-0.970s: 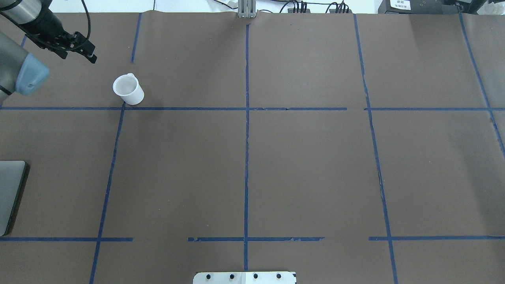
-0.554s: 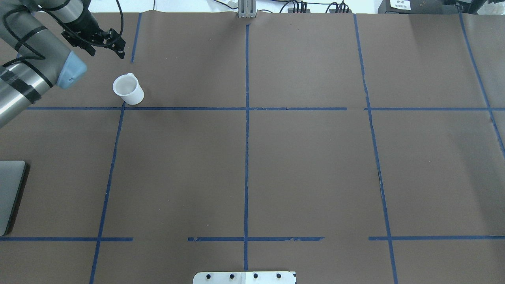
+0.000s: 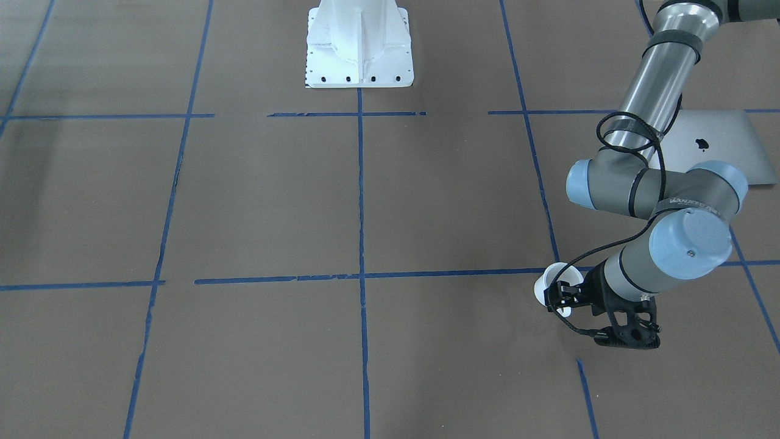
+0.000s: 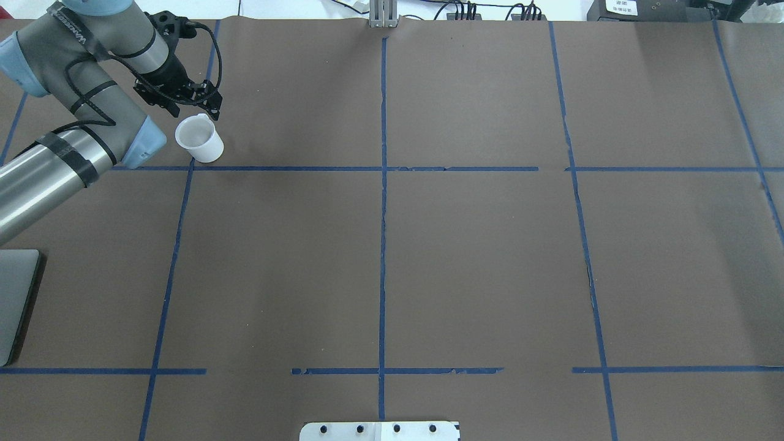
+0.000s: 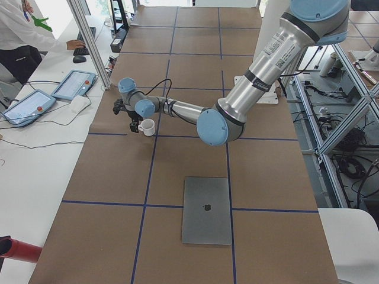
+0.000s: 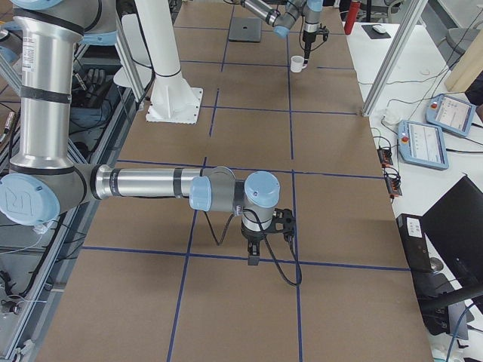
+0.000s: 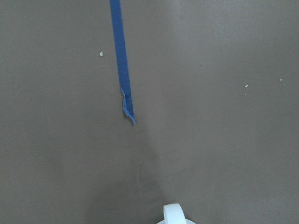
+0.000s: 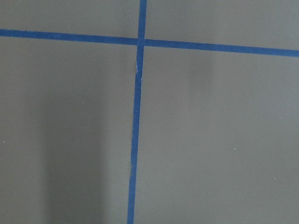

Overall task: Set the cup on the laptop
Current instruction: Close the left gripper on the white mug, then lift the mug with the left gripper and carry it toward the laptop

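Observation:
The small white cup stands upright on the brown table at the far left, by a blue tape crossing; it also shows in the front view. My left gripper hovers open just over the cup's far rim and handle and holds nothing; the front view shows it against the cup. The left wrist view shows only the handle tip. The closed silver laptop lies flat, nearer the robot, at the table's left edge. My right gripper shows only in the right side view; I cannot tell its state.
The white robot base plate sits at the near middle edge of the table. A metal post and cables stand at the far edge. Teach pendants lie on the operators' bench beyond the table.
My left arm has swung right and down from the far left corner, so the gripper now sits over the cup's far rim. The cup and laptop have not moved.

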You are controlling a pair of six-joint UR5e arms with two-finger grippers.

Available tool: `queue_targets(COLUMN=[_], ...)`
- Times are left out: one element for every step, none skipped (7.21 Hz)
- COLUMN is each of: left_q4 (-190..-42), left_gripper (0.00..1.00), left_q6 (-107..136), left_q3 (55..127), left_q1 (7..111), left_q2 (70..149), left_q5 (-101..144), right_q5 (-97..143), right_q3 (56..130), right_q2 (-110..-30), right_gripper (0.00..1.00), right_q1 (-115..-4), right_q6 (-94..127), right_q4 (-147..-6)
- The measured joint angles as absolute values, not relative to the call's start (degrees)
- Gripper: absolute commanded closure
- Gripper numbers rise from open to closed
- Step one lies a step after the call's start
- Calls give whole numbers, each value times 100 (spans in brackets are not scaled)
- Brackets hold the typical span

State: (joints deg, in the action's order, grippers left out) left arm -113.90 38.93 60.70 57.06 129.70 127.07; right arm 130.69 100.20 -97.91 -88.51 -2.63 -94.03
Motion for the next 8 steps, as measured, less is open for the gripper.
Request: queue_targets(left_q4=[-11473,-11616,-11746,-11820,-11849,-11860,-11860,-11843], left_gripper=[32,44,77,100,100,100,100,100], left_q6=[3985,4068,4134,4186,4217,4229,4238,4250], left_q3=[6026,5954,5870,5821,5804,5807,5849,6007], left_q1=[5660,5616,5591,5572,5561,5561,5578,5664], left_q2=[12985,12996,13007,13012,13018,13022,13022,12997], left_q5=[12678,12664,12659,12657,12657,12655,12652,12626], right_q5=[13069,13069,13069,13069,13069,13069,13069,13069], right_q3=[10019,10020,10020,10020,10020,10020,10020,10020], right_q2=[-9791,-9791,-9791,-9791,-9791,-9791,-9791,-9791], right_gripper=[0,0,0,0,0,0,0,0], right_q1=[-8851,-8851,-8851,-8851,-8851,-8851,-8851,-8851], right_q6=[-264,-264,-264,-264,-264,-264,-264,-264], right_q4=[-9401,-9400,-9400,-9402,-9403,-9404,-9404,-9404])
